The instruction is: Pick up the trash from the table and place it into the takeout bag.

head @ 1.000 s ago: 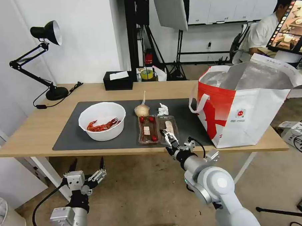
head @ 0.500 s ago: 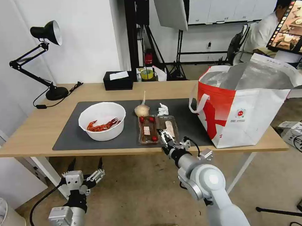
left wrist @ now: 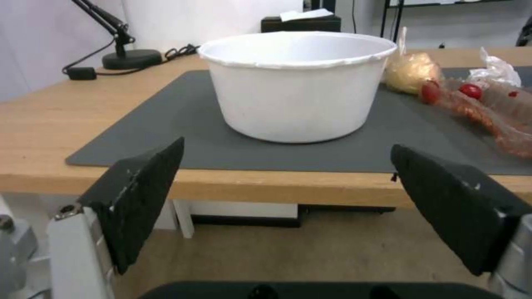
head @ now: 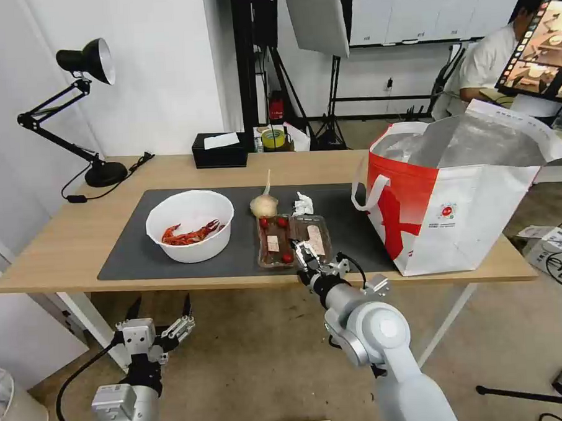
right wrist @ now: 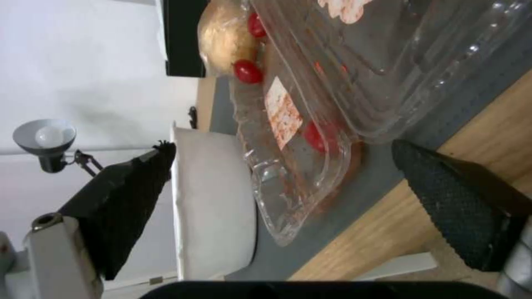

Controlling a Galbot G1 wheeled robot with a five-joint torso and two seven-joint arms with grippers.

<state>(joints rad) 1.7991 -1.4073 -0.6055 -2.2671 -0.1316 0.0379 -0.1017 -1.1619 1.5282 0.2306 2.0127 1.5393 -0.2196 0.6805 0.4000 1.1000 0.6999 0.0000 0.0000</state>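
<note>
One risk: right gripper (head: 303,254), jaws wide and empty at tray (head: 293,240) edge, could crush thin plastic, spilling tomatoes (right wrist: 247,71)

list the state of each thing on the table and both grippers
bowl: upright, crayfish shells inside
plastic tray: lying open, tomatoes inside
tissue: crumpled
bundle: knotted
takeout bag: upright, open
lamp: off
left gripper: open, below table edge
right gripper: open, at the tray

Silver-grey rounded arms, black cables looping along both; each tool, left tool (head: 161,306) and right tool (head: 302,252), carries black ridged fingers (left wrist: 141,195) on white mounts.
</note>
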